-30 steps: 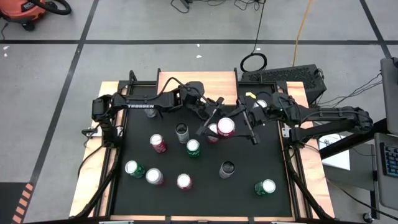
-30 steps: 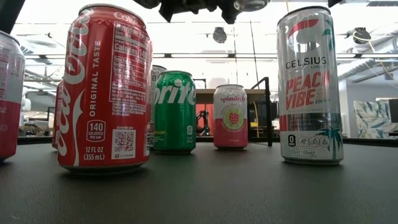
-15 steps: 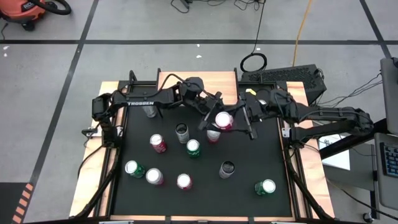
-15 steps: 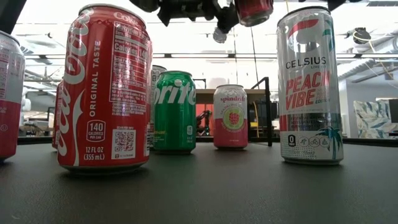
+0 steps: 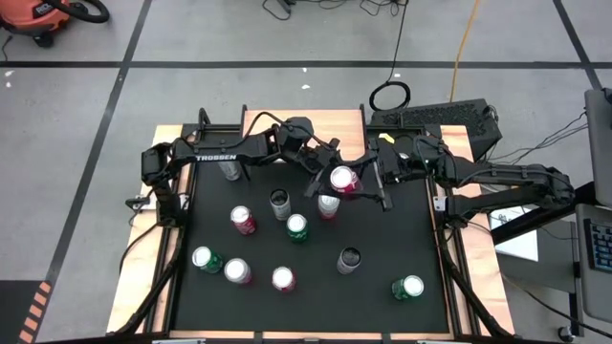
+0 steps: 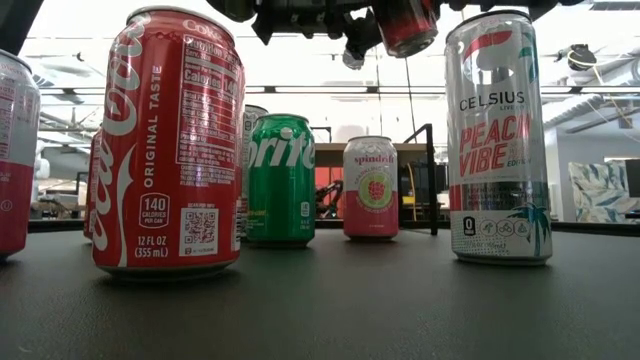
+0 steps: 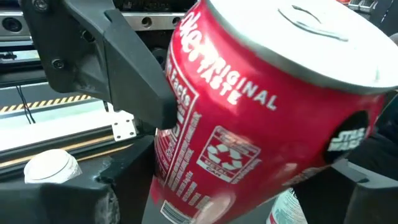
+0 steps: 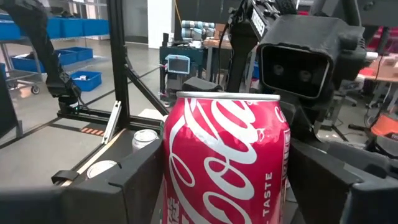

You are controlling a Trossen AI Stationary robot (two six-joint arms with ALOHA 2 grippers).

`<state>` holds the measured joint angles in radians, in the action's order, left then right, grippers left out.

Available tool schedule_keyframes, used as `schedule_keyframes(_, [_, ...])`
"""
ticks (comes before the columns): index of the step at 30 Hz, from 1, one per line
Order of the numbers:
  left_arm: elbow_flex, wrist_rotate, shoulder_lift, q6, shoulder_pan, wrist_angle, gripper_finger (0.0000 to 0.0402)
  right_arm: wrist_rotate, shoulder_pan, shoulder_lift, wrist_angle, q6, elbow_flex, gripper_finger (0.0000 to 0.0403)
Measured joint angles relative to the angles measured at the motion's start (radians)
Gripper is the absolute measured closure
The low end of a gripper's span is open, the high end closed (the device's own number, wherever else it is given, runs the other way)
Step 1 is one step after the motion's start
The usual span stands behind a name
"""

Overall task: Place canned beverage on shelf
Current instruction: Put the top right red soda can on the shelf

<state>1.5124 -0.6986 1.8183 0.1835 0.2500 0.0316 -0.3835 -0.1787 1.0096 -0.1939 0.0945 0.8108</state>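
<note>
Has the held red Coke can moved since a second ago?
Yes. In the high view the red Coke can, held by the right gripper, has shifted toward the shelf, away from the standing pink can.

Seven cans crowd the mat (image 5: 421,239) in front of the pink can (image 5: 328,204); two arms (image 5: 239,153) span the strip behind it, while the mat's right side stays open.

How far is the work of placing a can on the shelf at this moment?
Done: a red Coca-Cola can is lifted off the mat. In hand: the right gripper holds it, the left gripper is at it. Left: setting it on the shelf, whose visible top is bare.
</note>
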Motion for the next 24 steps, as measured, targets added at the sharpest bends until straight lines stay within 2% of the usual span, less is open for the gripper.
schedule_keyframes(5, [0.000, -0.004, 0.000, 0.001, 0.000, -0.001, 0.0105, 0.049, 0.002, -0.001, 0.019, -0.003, 0.000, 0.0126])
schedule_keyframes(12, [0.000, -0.005, 0.000, -0.005, 0.000, -0.002, 0.0108, 0.055, 0.002, -0.001, 0.030, -0.013, 0.001, 0.0123])
schedule_keyframes(20, [0.000, -0.006, 0.000, -0.035, 0.001, 0.004, 0.0109, 0.074, 0.004, 0.006, 0.027, -0.023, -0.001, 0.0061])
schedule_keyframes(24, [0.001, -0.008, 0.000, -0.029, 0.000, 0.013, 0.0109, 0.069, 0.004, 0.021, -0.012, -0.028, -0.002, 0.0056])
